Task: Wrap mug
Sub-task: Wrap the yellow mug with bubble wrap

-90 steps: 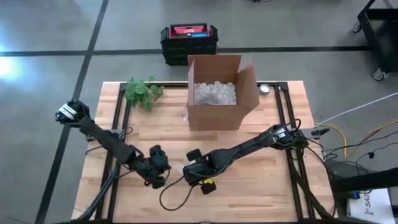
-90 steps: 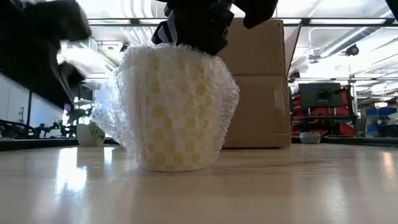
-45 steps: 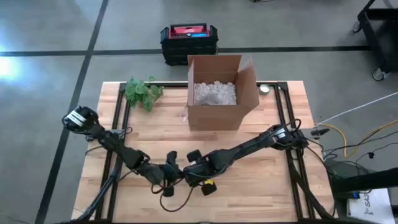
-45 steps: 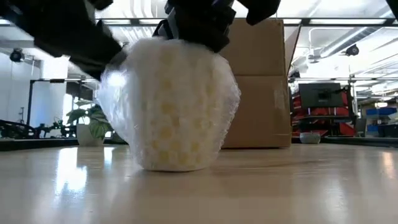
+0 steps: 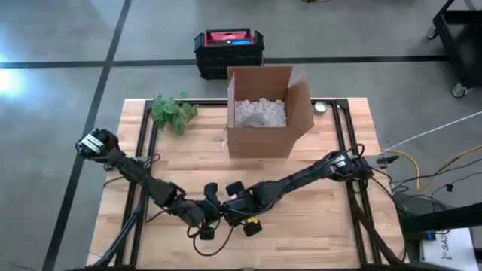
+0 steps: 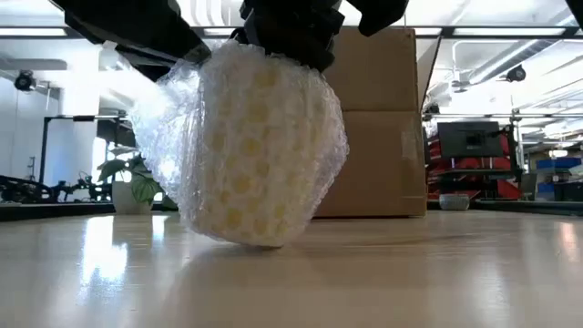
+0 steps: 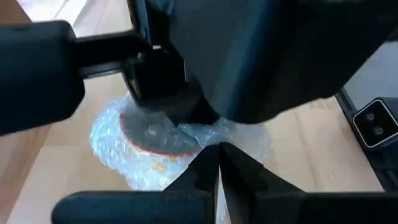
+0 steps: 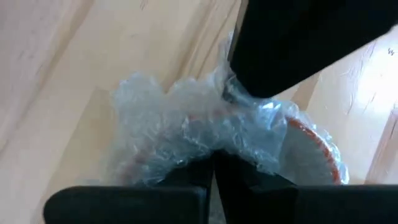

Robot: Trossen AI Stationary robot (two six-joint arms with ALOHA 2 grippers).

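Note:
The mug (image 6: 260, 150), pale with a reddish rim (image 7: 146, 140), is covered in clear bubble wrap (image 8: 180, 127). It stands tilted near the table's front edge, only the lower edge of its base (image 6: 260, 242) on the wood. My left gripper (image 5: 212, 214) comes at it from the left and is shut on the wrap. My right gripper (image 5: 229, 205) comes from the right, just above the mug's top, and is also shut on the wrap. The arms hide the mug in the high view. My left gripper pinches a gathered bunch of bubble wrap (image 7: 210, 133) over the mug's mouth between its two fingertips, slanting down from the table's left. The mug below it is tilted, with its base edge on the table. My right gripper pinches crumpled bubble wrap (image 8: 208, 144) at the mug's top between its shut fingers, slanting down from the right. Several layers are bunched there. The wrap spreads loosely down around the mug's wall.
An open cardboard box (image 5: 267, 113) with white packing fill stands at the far middle, a green plant (image 5: 172, 111) to its left, and a small round object (image 5: 321, 108) to its right. A black and red crate (image 5: 228, 49) sits on the floor beyond the table.
My left gripper has moved inward to the mug and taken hold of the wrap at its top. The mug, upright a second ago, has tipped onto one edge of its base. The loose wrap on its left side has been drawn up.

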